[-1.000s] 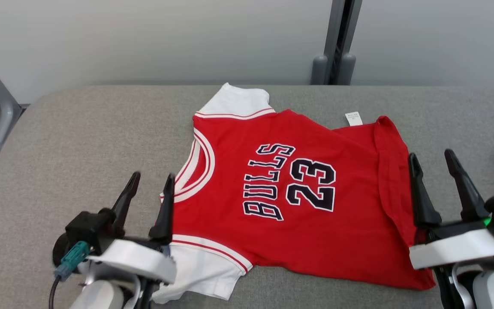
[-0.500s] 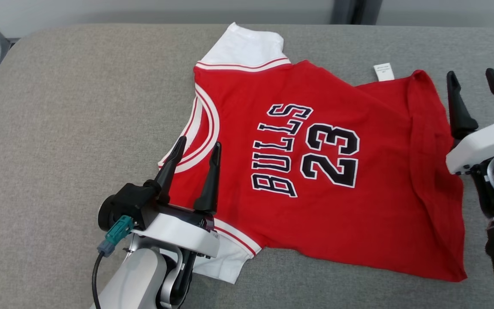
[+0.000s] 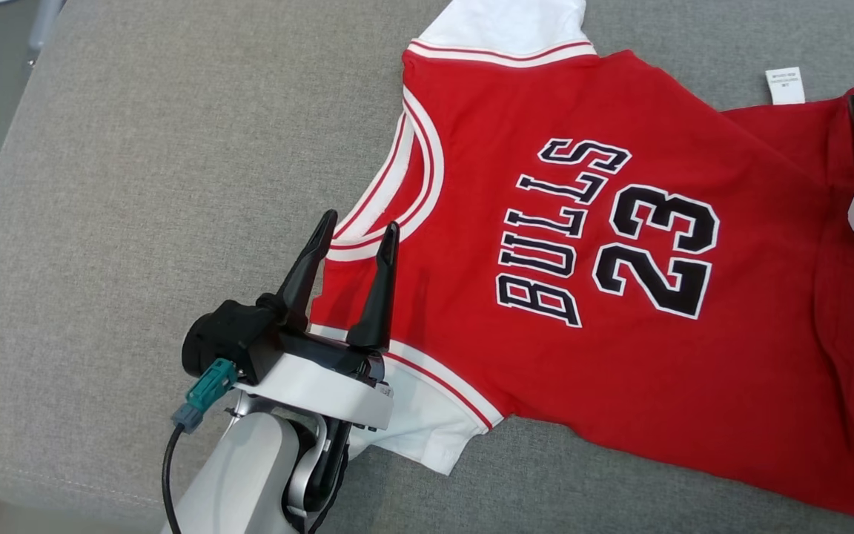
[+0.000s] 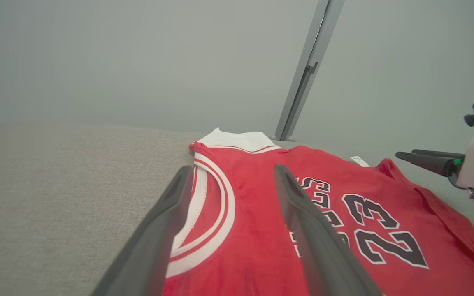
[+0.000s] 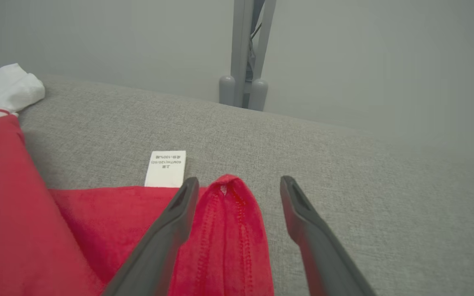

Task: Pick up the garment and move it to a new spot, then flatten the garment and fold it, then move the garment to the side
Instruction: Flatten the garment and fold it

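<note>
A grey woven fabric surface (image 3: 138, 185) takes up most of the head view, and the red Bulls jersey (image 3: 620, 371) lies spread on it across the centre and right of the frame, front side up, its "BULLS 23" lettering turned sideways. The jersey's bottom part runs off towards the right edge, where the cloth is folded over on itself. One white sleeve (image 3: 505, 22) sits at the top centre, the other (image 3: 427, 430) at the lower centre, partly behind the left arm. The white-and-red striped neckline (image 3: 416, 185) curves just left of centre. The left gripper (image 3: 361, 220) rises from the lower left with its jaws spread wide and nothing between them — one fingertip over the neckline trim, the other over the red chest cloth; whether they touch the cloth cannot be told. The right gripper (image 5: 239, 180) is at the right edge of the head view; in its wrist view its jaws are likewise spread, pinching nothing, with a folded hem corner of the jersey showing between them. A small white care label (image 3: 784, 84) lies flat on the grey fabric at the upper right, just beside that corner.
</note>
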